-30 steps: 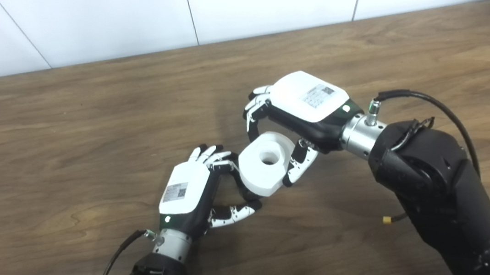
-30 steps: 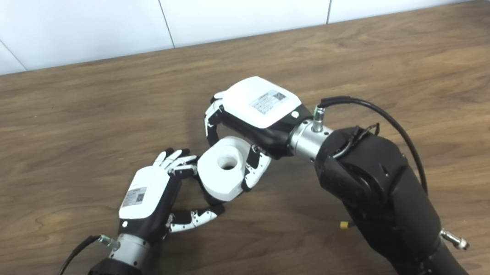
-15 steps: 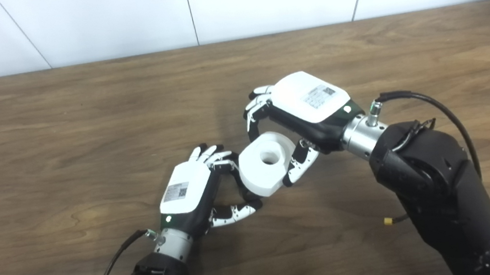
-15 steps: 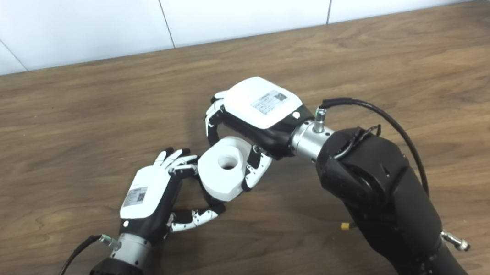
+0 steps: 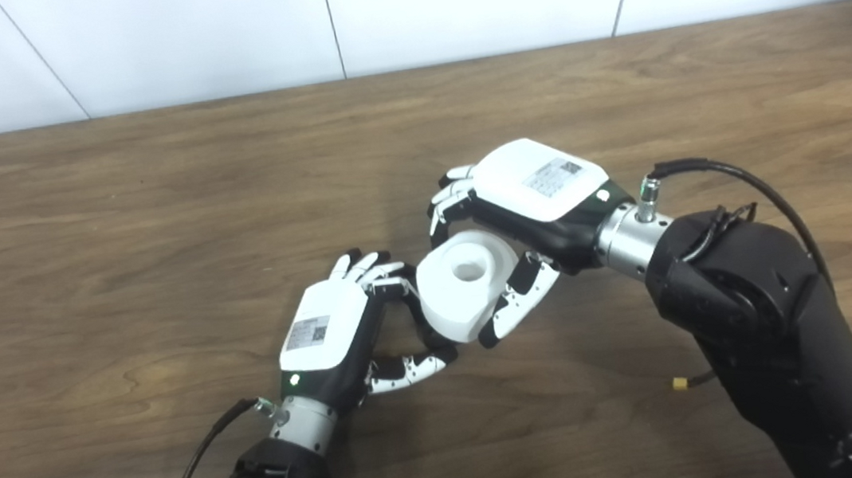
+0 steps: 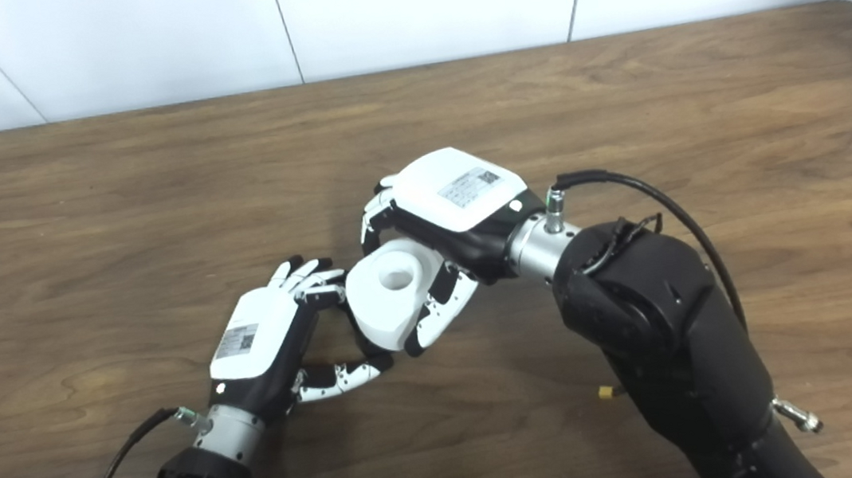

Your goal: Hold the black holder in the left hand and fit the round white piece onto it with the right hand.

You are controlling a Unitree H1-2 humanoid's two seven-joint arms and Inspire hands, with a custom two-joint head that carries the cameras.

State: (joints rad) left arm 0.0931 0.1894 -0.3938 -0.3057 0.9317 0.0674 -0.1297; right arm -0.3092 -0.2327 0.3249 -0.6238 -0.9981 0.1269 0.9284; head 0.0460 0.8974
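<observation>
Both head cameras looked steeply down from close above the wooden table point(image 5: 151, 222) toward the white wall point(image 6: 407, 0) — the right eye sat slightly rightward, sharing nearly the whole tabletop, both arms entering from below.

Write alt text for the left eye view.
The right hand holds a round white piece with a centre hole against the left hand, above a wooden table. The left hand's fingers curl around something dark, mostly hidden behind the piece.

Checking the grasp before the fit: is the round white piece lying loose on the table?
No, the round white piece is held off the table between the fingers and thumb of the right hand.
</observation>
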